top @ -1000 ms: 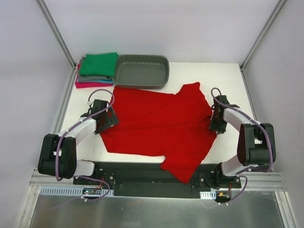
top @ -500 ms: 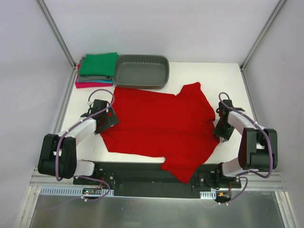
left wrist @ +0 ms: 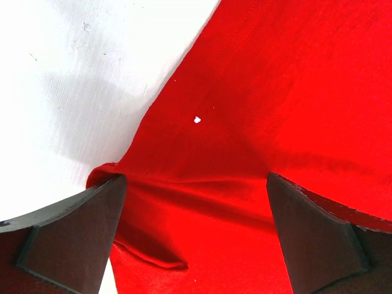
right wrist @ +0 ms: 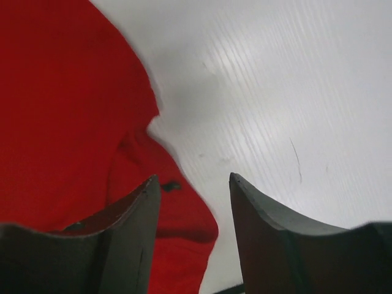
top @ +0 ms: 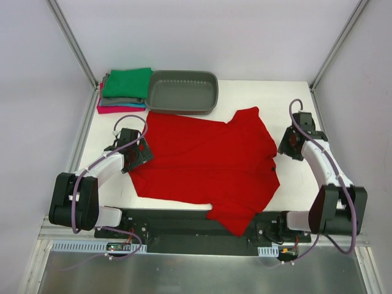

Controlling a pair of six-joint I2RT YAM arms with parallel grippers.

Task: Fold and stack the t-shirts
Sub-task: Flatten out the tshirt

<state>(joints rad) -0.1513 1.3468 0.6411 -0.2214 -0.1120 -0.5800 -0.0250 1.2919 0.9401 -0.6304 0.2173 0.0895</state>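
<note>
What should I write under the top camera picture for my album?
Red t-shirt spread on the table, left gripper at its edge, right gripper beside it, folded shirts stacked by the tub.

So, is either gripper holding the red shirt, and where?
Nothing is held: left gripper open over an edge of the red shirt, right gripper open beside it.

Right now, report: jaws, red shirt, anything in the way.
Left jaws open, astride red shirt, left edge. Right jaws open, empty, beside its right edge. Shirt spread, unfolded. Grey tub at its far edge.
</note>
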